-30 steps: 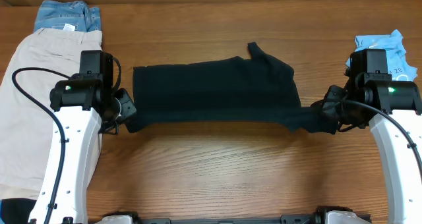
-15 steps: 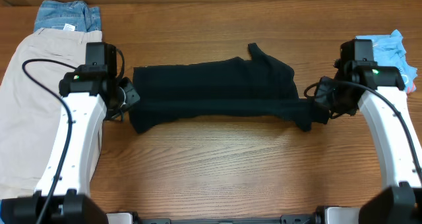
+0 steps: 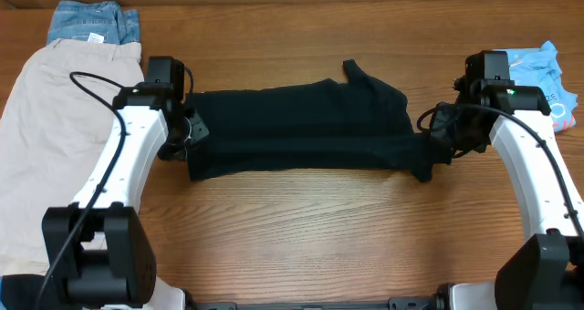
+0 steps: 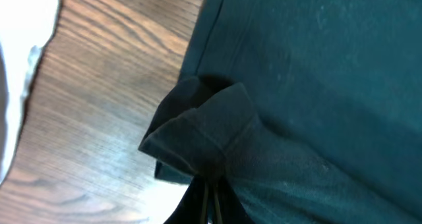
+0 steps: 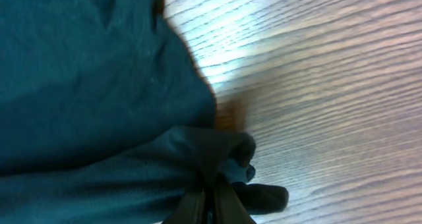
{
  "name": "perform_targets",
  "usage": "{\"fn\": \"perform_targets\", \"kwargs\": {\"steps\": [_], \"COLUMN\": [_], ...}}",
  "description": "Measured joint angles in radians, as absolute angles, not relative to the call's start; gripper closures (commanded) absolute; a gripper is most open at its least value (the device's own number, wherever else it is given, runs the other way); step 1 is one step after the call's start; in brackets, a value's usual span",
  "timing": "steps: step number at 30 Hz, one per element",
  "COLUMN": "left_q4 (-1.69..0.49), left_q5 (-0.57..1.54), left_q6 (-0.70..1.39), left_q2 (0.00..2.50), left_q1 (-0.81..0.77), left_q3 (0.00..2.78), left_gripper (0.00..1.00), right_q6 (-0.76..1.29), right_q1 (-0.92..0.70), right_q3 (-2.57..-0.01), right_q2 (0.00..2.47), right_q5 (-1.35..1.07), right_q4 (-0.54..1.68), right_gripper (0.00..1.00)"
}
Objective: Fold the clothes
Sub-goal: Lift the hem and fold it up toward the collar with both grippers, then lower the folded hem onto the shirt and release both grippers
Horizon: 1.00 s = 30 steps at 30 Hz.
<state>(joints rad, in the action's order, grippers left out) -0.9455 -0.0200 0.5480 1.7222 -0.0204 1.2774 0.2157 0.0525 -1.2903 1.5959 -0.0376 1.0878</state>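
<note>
Folding the soft black cloth T-shirt, pinching one end in the left gripper, one in the right gripper. Next: lay both ends down just ahead.

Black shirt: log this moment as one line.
left claw: shut on black shirt, left end | right claw: shut on its right end | black shirt: stretched between claws across table

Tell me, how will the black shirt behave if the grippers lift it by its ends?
Probably floppy: the shirt bunches into folds where the left gripper and right gripper pinch it. Held only at its ends, it would likely sag in the middle.
</note>
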Motion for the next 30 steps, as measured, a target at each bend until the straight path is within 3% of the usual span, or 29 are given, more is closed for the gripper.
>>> {"fn": "perform_targets", "kwargs": {"steps": [12, 15, 17, 18, 20, 24, 30], "left_q4": [-0.89, -0.889, -0.889, -0.889, -0.889, -0.889, -0.89], "left_q5": [-0.031, -0.033, -0.036, -0.039, -0.039, -0.036, -0.004], "left_q6": [0.548, 0.546, 0.548, 0.548, 0.554, 0.555, 0.549], "left_q2": [1.757, 1.765, 1.77, 1.773, 1.777, 1.784, 1.785], "left_q1": [-0.02, -0.02, -0.02, -0.02, -0.02, -0.02, -0.02], "left_q3": [1.277, 1.277, 1.277, 1.277, 1.277, 1.277, 1.277], "left_gripper": [0.93, 0.71, 0.53, 0.5, 0.45, 0.48, 0.56], "right_q6": [0.209, 0.209, 0.208, 0.21, 0.208, 0.208, 0.241], "right_q1": [0.01, 0.008, 0.009, 0.009, 0.009, 0.009, 0.03], "right_q3": [-1.29, -1.29, -1.29, -1.29, -1.29, -1.29, -1.29], "right_q2": [1.722, 1.725, 1.725, 1.725, 1.725, 1.725, 1.725], "right_q5": [-0.048, -0.047, -0.047, -0.047, -0.046, -0.045, -0.044], "right_q4": [1.012, 0.992, 0.981, 0.976, 0.966, 0.958, 0.986], "right_gripper": [0.95, 0.93, 0.86, 0.76, 0.69, 0.58, 0.52]}}
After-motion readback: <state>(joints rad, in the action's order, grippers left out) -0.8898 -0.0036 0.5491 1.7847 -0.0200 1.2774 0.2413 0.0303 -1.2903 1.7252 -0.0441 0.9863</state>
